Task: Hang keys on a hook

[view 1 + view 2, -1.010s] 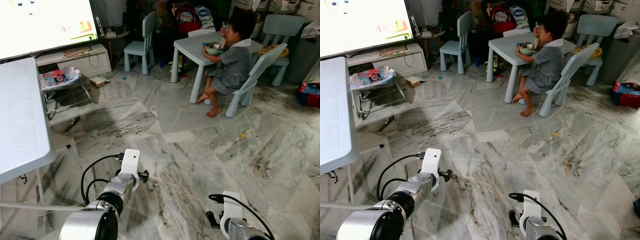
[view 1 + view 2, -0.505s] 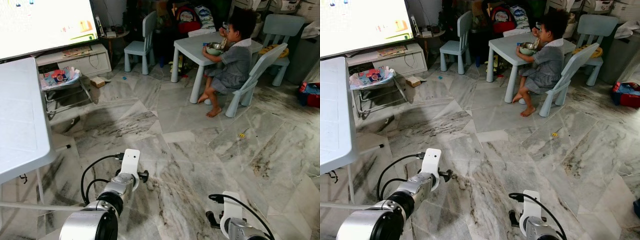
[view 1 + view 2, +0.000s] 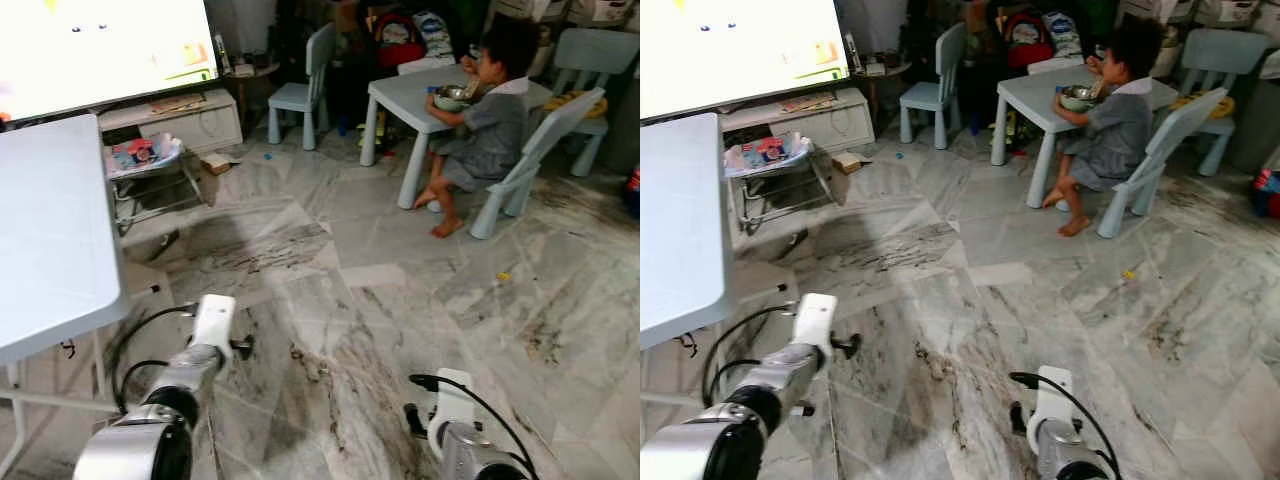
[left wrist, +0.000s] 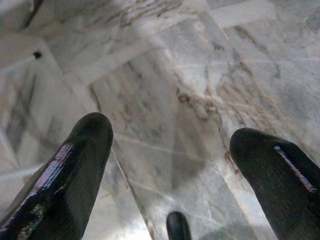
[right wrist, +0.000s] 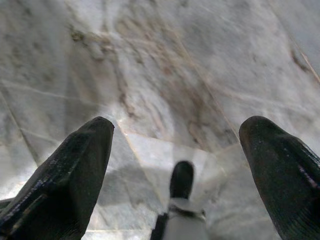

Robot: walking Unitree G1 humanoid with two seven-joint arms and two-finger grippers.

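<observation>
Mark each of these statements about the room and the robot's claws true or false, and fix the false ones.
1. The left claw is open with nothing between its fingers. True.
2. The right claw grips a bunch of keys. False: it is open and empty above the marble floor.
3. A person sits at the small table. True.
4. The person sits on the floor. False: they sit on a pale blue chair.
5. The white table stands on the robot's left. True.

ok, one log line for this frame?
phase: turning slightly left, arms moving | left gripper: open, empty, over marble floor | right gripper: open, empty | keys: none held | person seated at small table
</observation>
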